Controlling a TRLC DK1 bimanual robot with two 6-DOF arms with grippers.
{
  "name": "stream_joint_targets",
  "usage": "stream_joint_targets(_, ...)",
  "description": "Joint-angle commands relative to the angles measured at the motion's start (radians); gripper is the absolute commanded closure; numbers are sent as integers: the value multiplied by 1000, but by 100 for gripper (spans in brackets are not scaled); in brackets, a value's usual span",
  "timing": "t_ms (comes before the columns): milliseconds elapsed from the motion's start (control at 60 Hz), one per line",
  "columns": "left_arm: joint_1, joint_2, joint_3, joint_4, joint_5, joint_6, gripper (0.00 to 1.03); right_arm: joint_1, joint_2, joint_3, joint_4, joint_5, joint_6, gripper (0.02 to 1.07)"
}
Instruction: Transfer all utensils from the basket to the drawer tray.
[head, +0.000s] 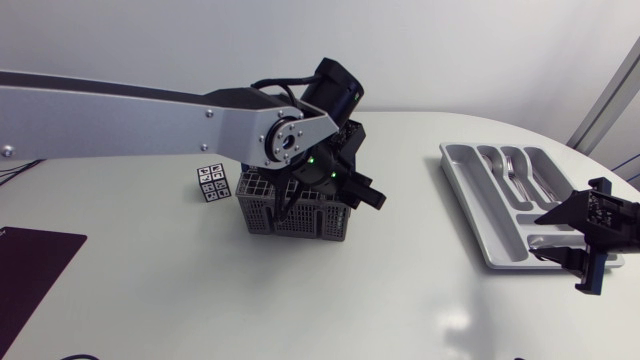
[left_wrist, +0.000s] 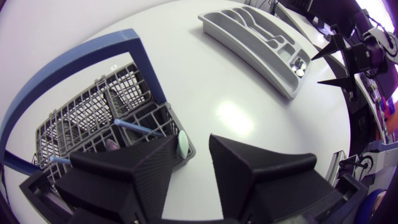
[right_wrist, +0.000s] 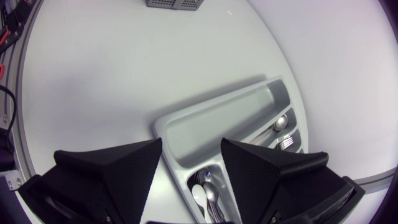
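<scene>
The left arm comes in from the left edge of the head view and ends near the middle of the frame. There its left claw (head: 342, 186) hangs over the grey wire utensil basket (head: 268, 216). In the left wrist view the two wedge fingers stand apart and grip nothing. Just under and ahead of them the basket shows a blue hoop handle (left_wrist: 134, 46), a blue-handled utensil (left_wrist: 137, 127) slanting across its cells, and a pale green piece (left_wrist: 183, 144) at the basket's near corner, close beside one finger. What kind of utensil that piece belongs to cannot be told.

At the right of the head view lies the grey drawer tray (head: 478, 205) on the white surface (head: 400, 300), well apart from the basket. Metal cutlery (head: 515, 175) already lies in its narrow compartments. The right claw (head: 548, 236) sits at the lower right of the frame, over the tray's near end. Its fingers are spread wide and empty — the right wrist view shows spoons (right_wrist: 202, 196) in the small end compartment between them.

A small cube with patterned markers (head: 211, 183) stands just left of the basket, and a dark mat (head: 30, 275) fills the lower left corner.
</scene>
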Motion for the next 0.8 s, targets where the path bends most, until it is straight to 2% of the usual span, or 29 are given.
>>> stream_joint_targets(0,-6,25,-28,7,-8,6,85,29,-59,-46,0,-16,51,37)
stream_joint_targets(167,-9,31,-27,7,-9,6,98,89,-135,-77,4,-20,115,37)
stream_joint_targets(517,6,11,-30,7,-5,-5,98,252,-258,-142,15,-8,250,37)
stream_joint_targets(783,42,-21,-33,7,81,-22,98,325,-286,-145,24,3,324,37)
